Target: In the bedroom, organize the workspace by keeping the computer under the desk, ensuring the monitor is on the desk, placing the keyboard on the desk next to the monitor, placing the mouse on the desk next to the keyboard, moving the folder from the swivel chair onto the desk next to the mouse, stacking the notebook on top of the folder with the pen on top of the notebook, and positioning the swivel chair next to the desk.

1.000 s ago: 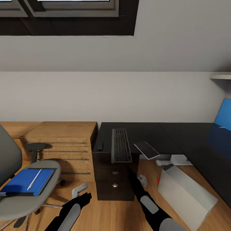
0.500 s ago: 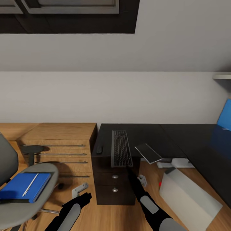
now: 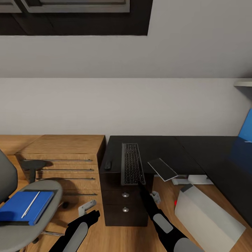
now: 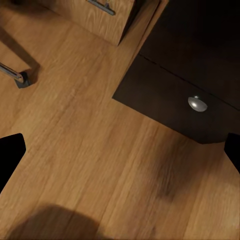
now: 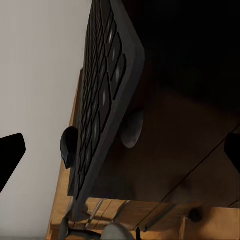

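Right gripper: arm outstretched, fingers spread, at keyboard near end (desk edge). Left gripper: low, open, empty.

Ahead of me a pale grey wall rises and slopes into a dark-framed skylight overhead. Light wood floor spreads under and around both sets of jaws. Beyond the left jaws I see a light-wood drawer chest with thin bar handles. Far to the right of the right jaws, a blue monitor screen sits below a pale shelf.
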Motion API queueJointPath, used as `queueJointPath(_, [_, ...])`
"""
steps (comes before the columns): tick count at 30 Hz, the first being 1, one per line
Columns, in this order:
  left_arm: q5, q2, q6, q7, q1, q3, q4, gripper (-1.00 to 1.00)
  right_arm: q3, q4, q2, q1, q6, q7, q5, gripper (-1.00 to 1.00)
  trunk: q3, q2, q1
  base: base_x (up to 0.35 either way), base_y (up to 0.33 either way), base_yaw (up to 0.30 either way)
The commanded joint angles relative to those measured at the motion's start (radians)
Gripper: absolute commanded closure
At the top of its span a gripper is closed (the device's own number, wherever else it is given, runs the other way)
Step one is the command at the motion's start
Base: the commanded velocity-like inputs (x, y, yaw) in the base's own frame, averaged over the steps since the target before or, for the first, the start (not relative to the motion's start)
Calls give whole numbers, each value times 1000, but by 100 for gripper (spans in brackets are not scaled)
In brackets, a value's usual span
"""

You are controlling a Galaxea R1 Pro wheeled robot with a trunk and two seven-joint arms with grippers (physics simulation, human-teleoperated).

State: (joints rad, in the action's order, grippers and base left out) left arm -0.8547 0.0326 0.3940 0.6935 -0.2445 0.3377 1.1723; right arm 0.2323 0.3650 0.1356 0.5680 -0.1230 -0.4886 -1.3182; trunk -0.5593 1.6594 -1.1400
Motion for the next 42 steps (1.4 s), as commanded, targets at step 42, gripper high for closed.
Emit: queueJointPath(42, [-7, 1, 3, 7, -1, 8, 0, -100, 12, 0, 1, 1, -10, 6, -1, -100, -1, 1, 0, 52, 19, 0])
